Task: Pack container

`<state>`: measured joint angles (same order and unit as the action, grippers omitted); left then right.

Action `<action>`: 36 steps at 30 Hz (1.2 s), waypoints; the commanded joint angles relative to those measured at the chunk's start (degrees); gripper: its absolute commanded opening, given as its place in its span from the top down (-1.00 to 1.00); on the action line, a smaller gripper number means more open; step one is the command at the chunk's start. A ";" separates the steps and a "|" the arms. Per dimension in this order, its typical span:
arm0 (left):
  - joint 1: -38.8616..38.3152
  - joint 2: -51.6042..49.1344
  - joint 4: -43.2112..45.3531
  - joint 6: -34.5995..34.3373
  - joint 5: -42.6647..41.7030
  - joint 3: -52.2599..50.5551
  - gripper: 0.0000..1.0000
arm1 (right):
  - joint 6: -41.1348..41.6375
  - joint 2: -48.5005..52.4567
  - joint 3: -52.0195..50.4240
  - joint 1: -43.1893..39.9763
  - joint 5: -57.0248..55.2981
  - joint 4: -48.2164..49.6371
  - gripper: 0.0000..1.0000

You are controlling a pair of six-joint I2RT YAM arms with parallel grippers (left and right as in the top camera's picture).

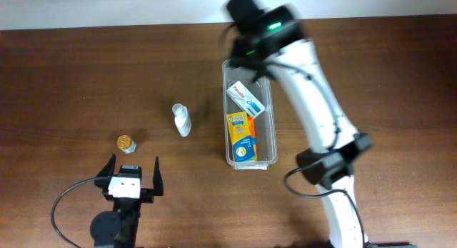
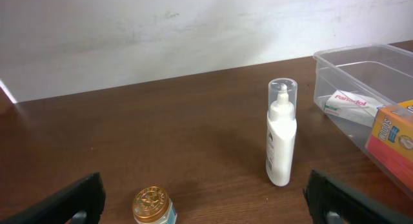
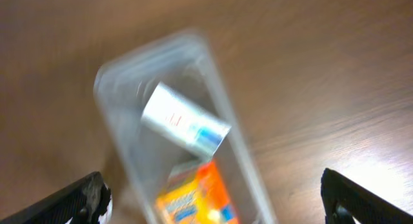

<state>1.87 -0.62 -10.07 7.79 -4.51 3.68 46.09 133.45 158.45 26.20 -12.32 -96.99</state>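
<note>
The clear plastic container [image 1: 272,112] lies lengthwise right of the table's middle. Inside it lie a white box [image 1: 245,98] and an orange and yellow box [image 1: 242,137]. A white bottle with a clear cap [image 1: 182,120] stands left of it, and a small gold-lidded jar [image 1: 127,143] stands further left. My left gripper [image 1: 133,174] is open and empty near the front edge, on the near side of the jar [image 2: 153,206] and bottle [image 2: 281,133]. My right gripper [image 3: 213,198] is open and empty above the container's far end [image 3: 116,133], and that view is blurred.
The table is dark brown wood [image 1: 86,76]. A pale wall runs along its far edge [image 2: 161,30]. The right arm [image 1: 321,112] reaches over the table beside the container's right side.
</note>
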 commanded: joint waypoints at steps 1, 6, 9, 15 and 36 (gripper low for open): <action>0.28 0.28 0.00 0.92 -0.22 -0.59 -0.99 | -5.31 -3.15 1.53 -6.69 -0.85 -0.35 -0.97; 0.28 0.28 0.00 0.92 -0.22 -0.59 -0.99 | -6.93 -3.15 1.53 -15.52 -3.61 -0.35 -0.97; 0.28 0.28 0.00 0.92 -0.22 -0.59 -0.99 | -10.93 -3.13 1.49 -23.17 -3.21 -0.35 -0.97; 0.28 0.28 0.00 0.92 -0.22 -0.59 -0.99 | -18.88 -3.08 1.46 -35.10 -2.95 -0.35 -0.97; 0.28 0.28 0.00 0.92 -0.22 -0.59 -0.99 | -18.86 -2.80 -14.99 -48.78 -4.48 6.84 -0.97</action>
<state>1.87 -0.62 -10.07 7.79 -4.51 3.68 27.77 130.89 144.24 -22.59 -15.64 -91.09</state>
